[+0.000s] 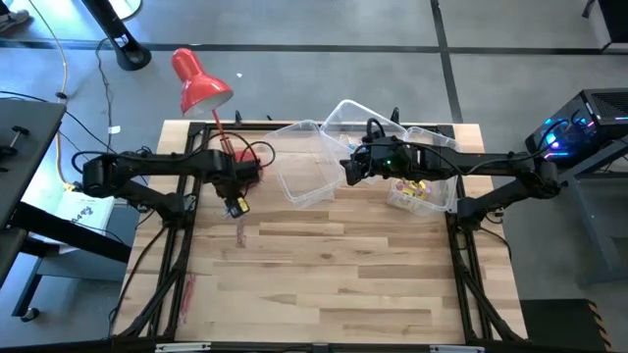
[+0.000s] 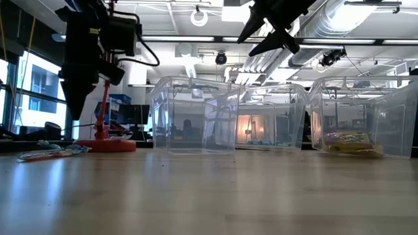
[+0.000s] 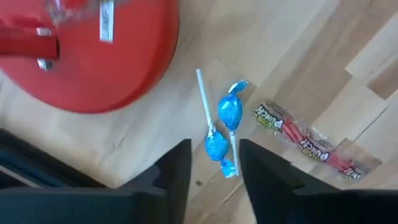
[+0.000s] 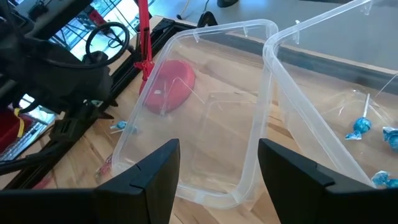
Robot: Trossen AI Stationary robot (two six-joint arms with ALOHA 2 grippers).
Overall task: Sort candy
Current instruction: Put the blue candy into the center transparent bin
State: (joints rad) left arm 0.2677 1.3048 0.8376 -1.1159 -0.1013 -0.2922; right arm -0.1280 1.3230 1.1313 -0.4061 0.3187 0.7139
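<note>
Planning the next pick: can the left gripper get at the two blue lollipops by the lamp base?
Probably yes. The left gripper hovers right over the blue lollipops, fingers apart, nothing between; the red lamp base sits to one side.

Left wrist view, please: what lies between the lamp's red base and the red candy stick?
Two blue lollipops lie between the lamp base and the candy stick.

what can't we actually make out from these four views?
- High view: candy under the left gripper is too small to tell by kind; the arm covers part of it.
- Low view: both arms enter from above, cut off by the top edge; contents of the bins are blurred behind clear walls.
- Left wrist view: the red lamp base is cut by the edge.
- Right wrist view: the blue lollipops are partly cut off.
</note>
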